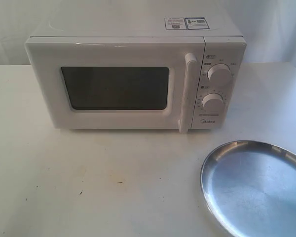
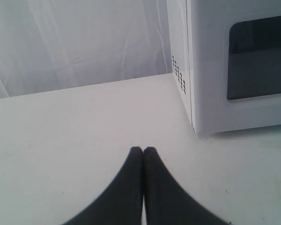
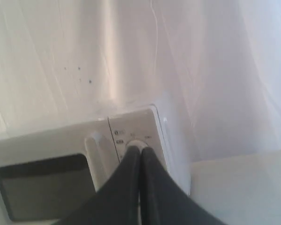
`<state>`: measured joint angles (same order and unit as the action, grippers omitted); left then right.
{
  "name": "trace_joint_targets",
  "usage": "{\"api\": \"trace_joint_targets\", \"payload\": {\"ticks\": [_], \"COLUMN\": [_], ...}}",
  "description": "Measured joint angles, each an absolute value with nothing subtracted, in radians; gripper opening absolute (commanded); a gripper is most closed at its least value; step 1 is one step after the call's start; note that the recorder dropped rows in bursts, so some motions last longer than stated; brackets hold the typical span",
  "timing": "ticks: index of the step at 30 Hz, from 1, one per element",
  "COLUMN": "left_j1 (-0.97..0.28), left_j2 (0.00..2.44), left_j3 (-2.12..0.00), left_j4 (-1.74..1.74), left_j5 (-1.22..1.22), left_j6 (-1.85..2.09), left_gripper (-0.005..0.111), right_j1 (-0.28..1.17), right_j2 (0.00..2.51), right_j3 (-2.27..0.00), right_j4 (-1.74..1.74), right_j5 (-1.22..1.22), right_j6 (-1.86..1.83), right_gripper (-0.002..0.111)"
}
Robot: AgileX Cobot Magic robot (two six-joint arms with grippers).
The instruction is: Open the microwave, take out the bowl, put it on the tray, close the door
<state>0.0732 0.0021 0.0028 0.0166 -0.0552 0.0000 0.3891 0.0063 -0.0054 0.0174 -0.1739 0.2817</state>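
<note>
The tray (image 1: 256, 195) lies at the exterior frame's lower right, cut by the edge, on the white surface (image 1: 89, 182). The microwave (image 1: 222, 44) stands at upper centre, its door (image 1: 118, 57) shut. The left claw (image 2: 143, 151) is pressed together, holding nothing, over the surface beside the microwave. The right claw (image 3: 140, 149) is likewise pressed together, facing the microwave's front.

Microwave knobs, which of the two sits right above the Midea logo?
The lower knob on the microwave: the Midea logo is printed just beneath it, while the upper knob sits higher up.
</note>
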Motion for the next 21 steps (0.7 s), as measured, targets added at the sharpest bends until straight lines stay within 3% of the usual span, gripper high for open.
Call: {"api": "trace_joint_targets", "payload": {"ticks": [13, 21], "left_j1": [0.073, 0.073], "left_j2": [0.002, 0.002], "left_j3": [0.003, 0.003], "left_j4": [0.017, 0.017], "left_j5": [-0.055, -0.055], "left_j6": [0.000, 0.000], "left_gripper": [0.000, 0.000], "right_j1": [0.389, 0.389], "right_j2": [0.004, 0.106], "right_j3": [-0.005, -0.154], "right_j4": [0.017, -0.258], "right_j5": [-0.732, -0.776], "right_j6": [0.336, 0.494], "right_gripper": [0.000, 0.000]}}
